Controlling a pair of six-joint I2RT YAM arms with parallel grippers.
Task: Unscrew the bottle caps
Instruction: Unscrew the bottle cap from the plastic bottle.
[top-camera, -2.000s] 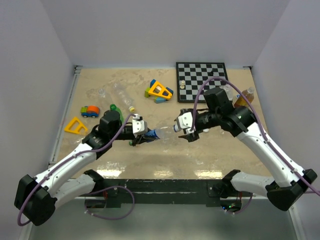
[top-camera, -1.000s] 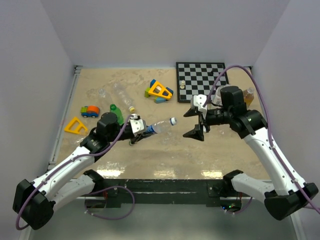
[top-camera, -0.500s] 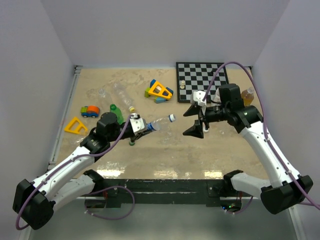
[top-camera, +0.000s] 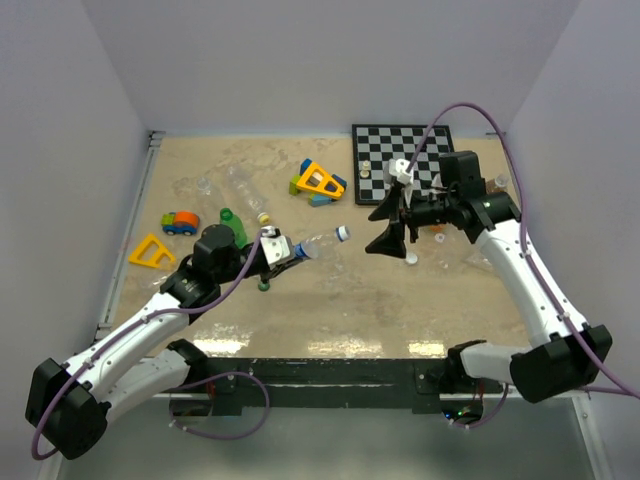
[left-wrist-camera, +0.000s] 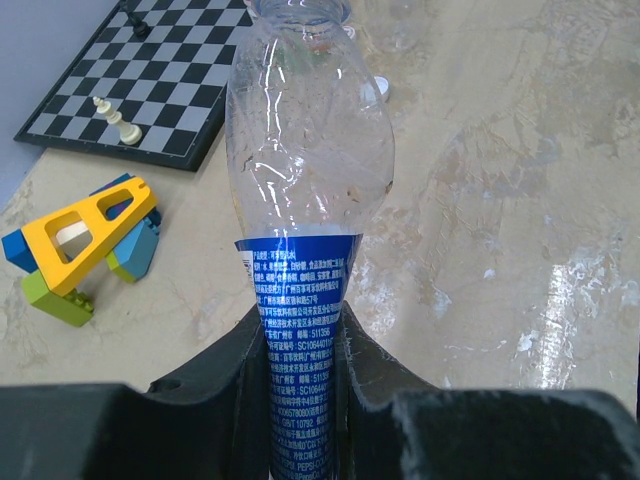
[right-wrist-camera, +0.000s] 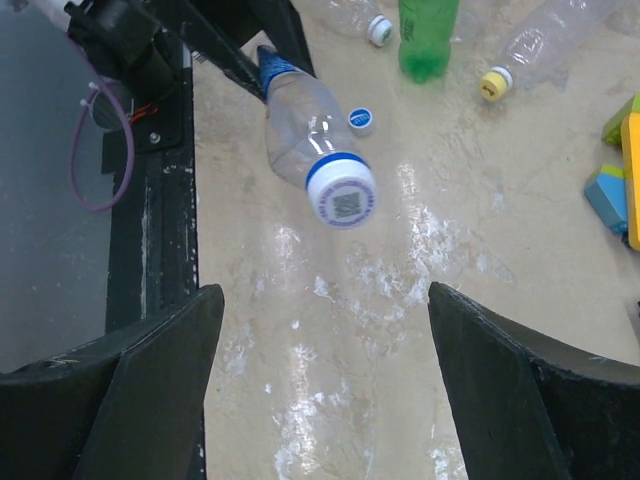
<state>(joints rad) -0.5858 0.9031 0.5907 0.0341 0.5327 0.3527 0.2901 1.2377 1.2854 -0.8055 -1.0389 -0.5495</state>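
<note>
My left gripper (left-wrist-camera: 298, 322) is shut on the blue label of a clear bottle (left-wrist-camera: 310, 150), held off the table and pointing right. Its white cap with a blue ring (right-wrist-camera: 341, 190) is on the neck and faces my right gripper (right-wrist-camera: 320, 350). That gripper is open and empty, in front of the chessboard (top-camera: 400, 160). From above, the cap (top-camera: 342, 233) lies left of the right gripper (top-camera: 385, 226). A green bottle (right-wrist-camera: 425, 35), a clear bottle's yellow cap (right-wrist-camera: 493, 83) and another white cap (right-wrist-camera: 378, 30) lie beyond. A loose blue-rimmed cap (right-wrist-camera: 361, 120) rests on the table.
Toy blocks (top-camera: 318, 182) lie left of the chessboard, which carries pale chess pieces (left-wrist-camera: 115, 120). A toy car (top-camera: 181, 221) and a yellow triangle (top-camera: 152, 250) sit at the far left. A small white cap (top-camera: 411, 258) lies below the right gripper.
The right gripper has drawn back from the bottle's cap toward the chessboard, staying open. The left gripper still holds the bottle, its cap end raised slightly.
</note>
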